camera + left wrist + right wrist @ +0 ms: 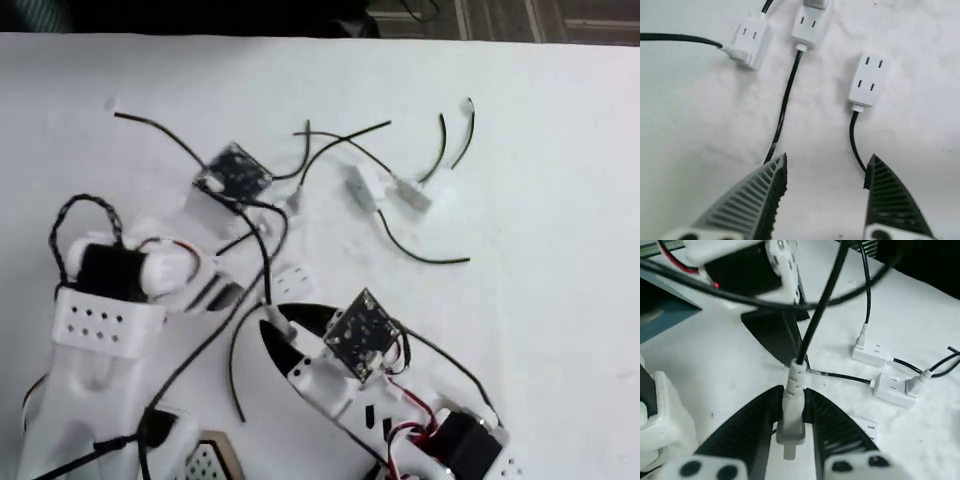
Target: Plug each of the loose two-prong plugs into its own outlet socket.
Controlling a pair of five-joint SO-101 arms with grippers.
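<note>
My right gripper (792, 392) is shut on a grey two-prong plug (790, 415), whose black cord rises away from it. In the high view that plug (277, 322) sits at the black tip of the right gripper (272, 328), near the table's middle front. My left gripper (825, 165) is open and holds nothing, just above the table. Ahead of it lie three white outlet blocks: a double-socket one (867, 80) nearest, one (810, 22) with a plug in its far end, and a third (752, 45). The left gripper (225, 292) stands left of the nearest outlet (295, 280).
Two outlet blocks (365, 185) (410, 195) lie mid-table among loose black cords (420, 255). More short cords (455, 135) lie at the back right. The left arm's black finger (775, 335) stands close in front of the held plug. A wooden piece (215, 458) lies at the front edge.
</note>
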